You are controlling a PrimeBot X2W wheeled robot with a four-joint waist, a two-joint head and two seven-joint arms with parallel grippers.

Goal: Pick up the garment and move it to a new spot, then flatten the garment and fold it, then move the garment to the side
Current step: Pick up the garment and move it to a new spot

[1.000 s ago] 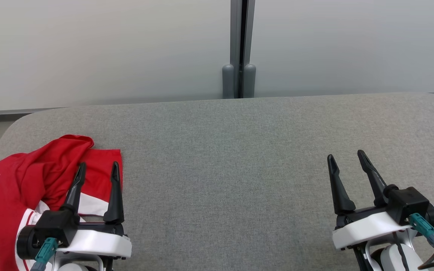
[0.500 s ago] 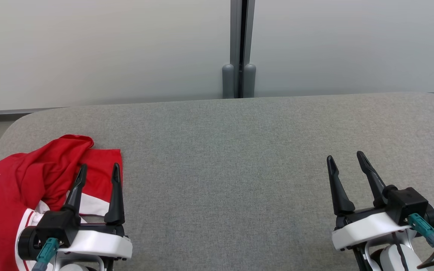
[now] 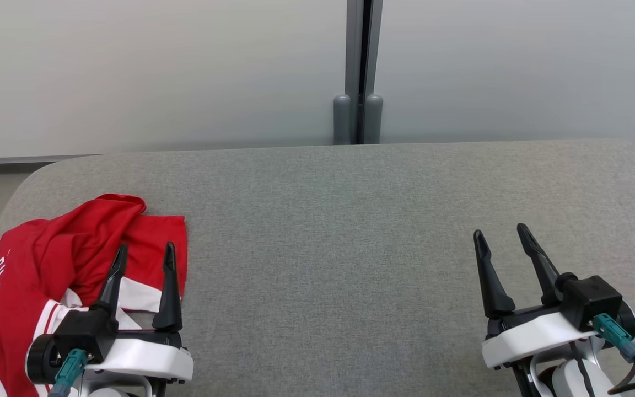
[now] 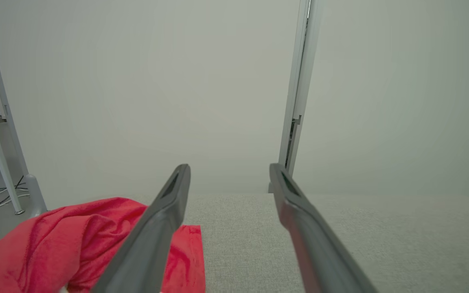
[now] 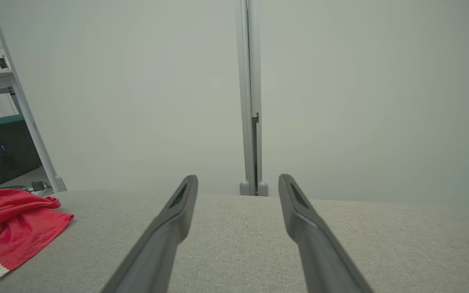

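A crumpled red garment [image 3: 47, 259] with white trim and white lettering lies at the left end of the grey padded table [image 3: 339, 231]. My left gripper [image 3: 145, 255] hovers open over the garment's right part, nothing between its fingers. The left wrist view has the red garment [image 4: 75, 244] low and to the left of the left gripper [image 4: 229, 171]. My right gripper [image 3: 500, 236] is open above bare table at the lower right, far from the cloth. From the right wrist, the garment [image 5: 10, 219] lies at the far left, well away from the right gripper [image 5: 238, 181].
A pale partition wall [image 3: 157, 71] with a grey vertical post [image 3: 358, 71] stands right behind the table. The table's rounded left corner [image 3: 25, 182] is close to the garment. A shelf frame [image 5: 10, 97] and cables stand off to the left.
The whole head view has shifted slightly to the right, so the camera moved. Both grippers stay open, holding nothing, and the garment lies as before.
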